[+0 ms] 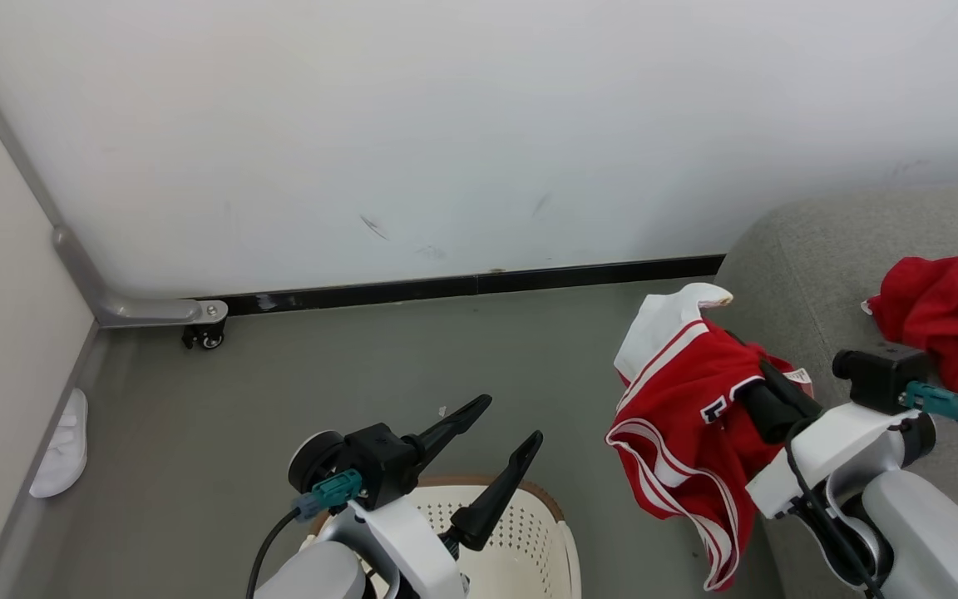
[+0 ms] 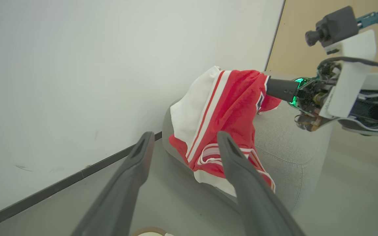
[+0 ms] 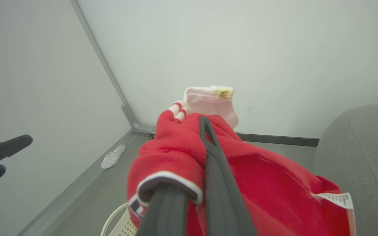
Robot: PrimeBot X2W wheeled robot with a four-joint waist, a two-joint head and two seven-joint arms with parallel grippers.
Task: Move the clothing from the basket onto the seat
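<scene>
Meanwhile, my right jaws pinch the red garment [image 1: 678, 399] by the seat [image 1: 812, 274]; left jaws spread above the basket [image 1: 547, 541].

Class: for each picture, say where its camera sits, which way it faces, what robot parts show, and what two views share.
Head view: on the head, facing forward-down at floor, basket and seat; left gripper open, right gripper shut on the striped garment.
Left wrist view: along its own spread fingers toward that garment; the right arm shows.
Right wrist view: along its own fingers, gripping the garment, toward the wall corner and slipper.
Shared: all three show the garment.
</scene>
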